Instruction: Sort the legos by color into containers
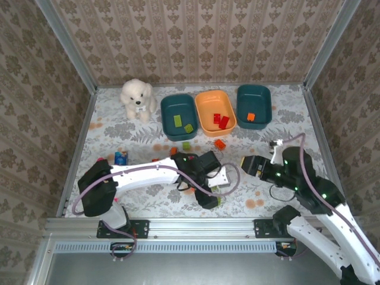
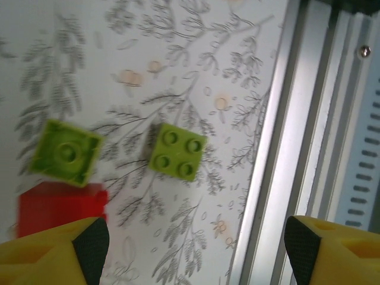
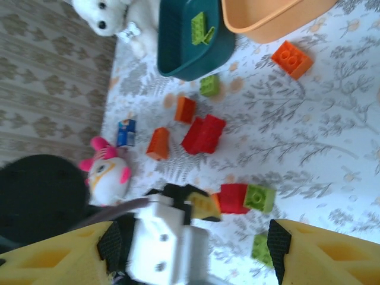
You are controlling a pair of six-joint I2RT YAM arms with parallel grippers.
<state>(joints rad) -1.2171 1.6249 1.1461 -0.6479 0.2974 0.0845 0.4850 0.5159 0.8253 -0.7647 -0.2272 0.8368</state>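
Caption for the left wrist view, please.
Open left gripper above a studs-up green brick, an upturned green brick and a red brick.

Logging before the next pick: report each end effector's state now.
Left end effector: open, holding nothing.
Right end effector: open, holding nothing.

The legos [image 2: 177, 150] are smooth moulded plastic, faintly shiny. The bins [image 1: 172, 105] at 12 o'clock look like smooth plastic too. The dog [image 1: 138, 98] at 11 o'clock is fluffy plush. The counter [image 2: 148, 47] has a matt printed cover; its rail [image 2: 309, 119] is brushed metal.
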